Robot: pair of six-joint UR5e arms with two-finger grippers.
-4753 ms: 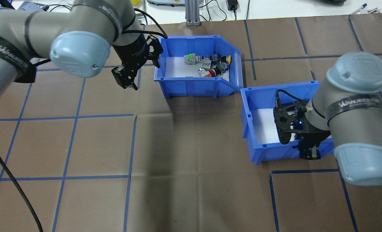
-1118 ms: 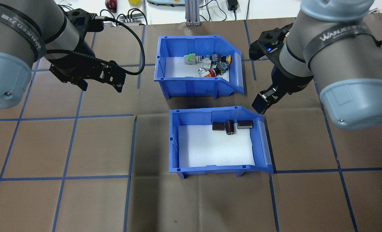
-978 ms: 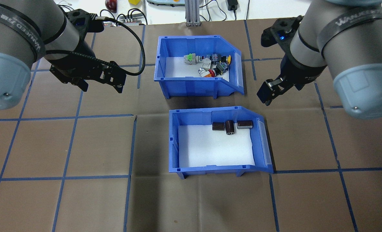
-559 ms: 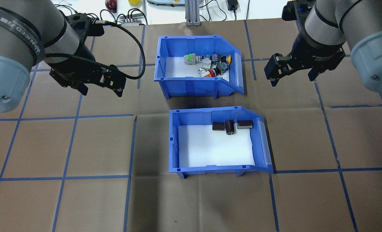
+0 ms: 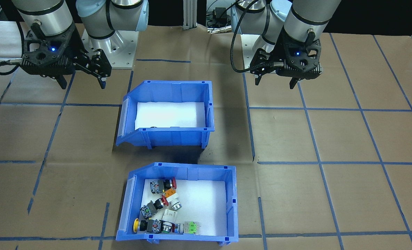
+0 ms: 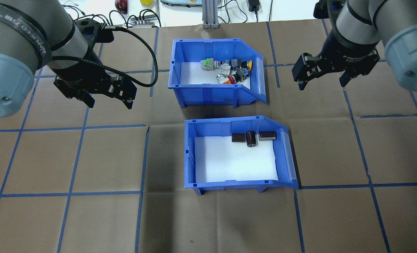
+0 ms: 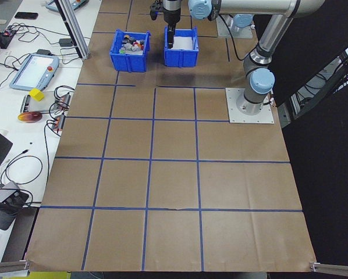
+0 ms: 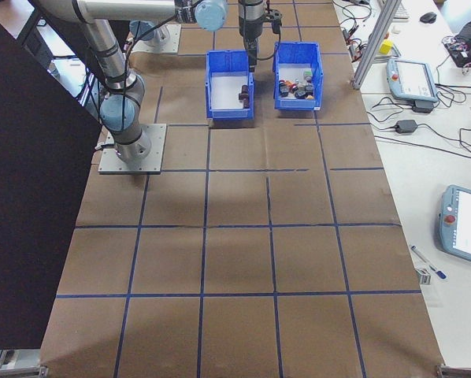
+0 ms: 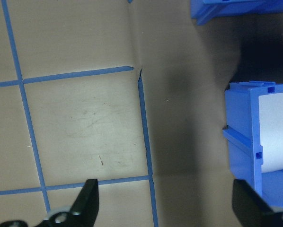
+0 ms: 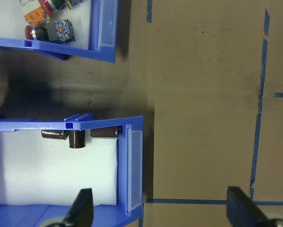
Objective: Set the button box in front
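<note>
The button box (image 6: 208,94), a blue bin with a cluster of coloured push-buttons (image 6: 229,70) on white foam, stands at the far middle of the table; in the front-facing view the button box (image 5: 232,205) is nearest that camera. My left gripper (image 6: 109,102) hangs open and empty to its left, apart from it. Open and empty too, my right gripper (image 6: 321,84) hovers to its right. The left wrist view shows my left gripper (image 9: 167,208) over bare paper. In the right wrist view, my right gripper (image 10: 160,210) looks down beside the button box (image 10: 103,28).
A second blue bin (image 6: 226,183) with three dark brown cylinders (image 6: 251,137) stands directly on the robot's side of the button box, with a narrow gap between them. Brown paper with blue tape lines (image 6: 89,158) covers the table. Cables and devices (image 6: 138,23) lie beyond the far edge.
The bin with brown cylinders, earlier held at the right by my right gripper, now stands released in the middle. My right gripper has risen, moved toward the far edge and turned.
</note>
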